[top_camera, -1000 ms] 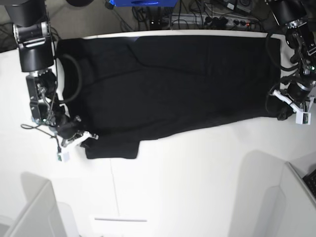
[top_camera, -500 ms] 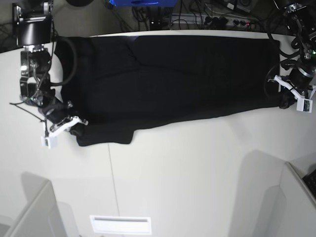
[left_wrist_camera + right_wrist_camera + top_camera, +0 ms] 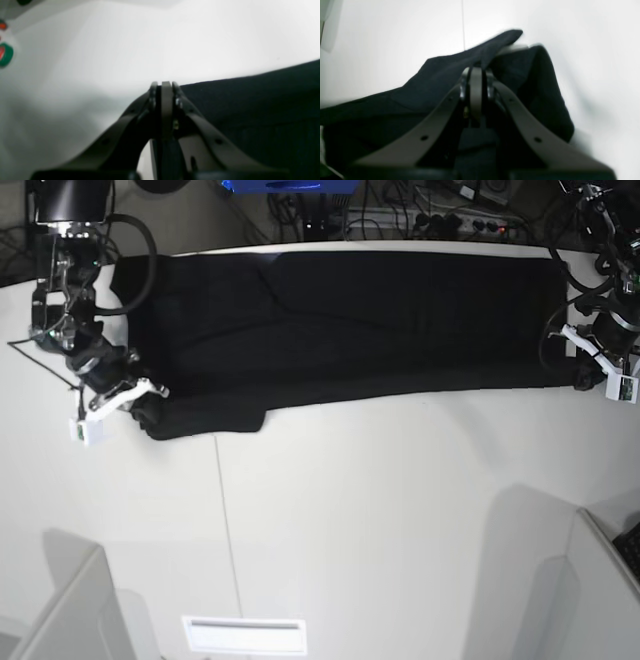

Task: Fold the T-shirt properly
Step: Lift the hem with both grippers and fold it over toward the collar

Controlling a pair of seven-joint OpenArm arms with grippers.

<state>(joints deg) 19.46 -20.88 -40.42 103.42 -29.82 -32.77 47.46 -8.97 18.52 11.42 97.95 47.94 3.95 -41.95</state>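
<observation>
On the white table (image 3: 350, 510), the large black cloth T-shirt (image 3: 350, 330) lies stretched along the far edge. The right gripper (image 3: 476, 72) is closed on its bunched end, and the left gripper (image 3: 163, 86) is closed at the other end's edge

Both arms are built from black and silver segments, and loose black cables are looped beside them. Each end effector, left (image 3: 597, 378) and right (image 3: 118, 402), has white plastic parts outside; close up, dark grey fingers (image 3: 522, 125) with small holes are seen.
</observation>
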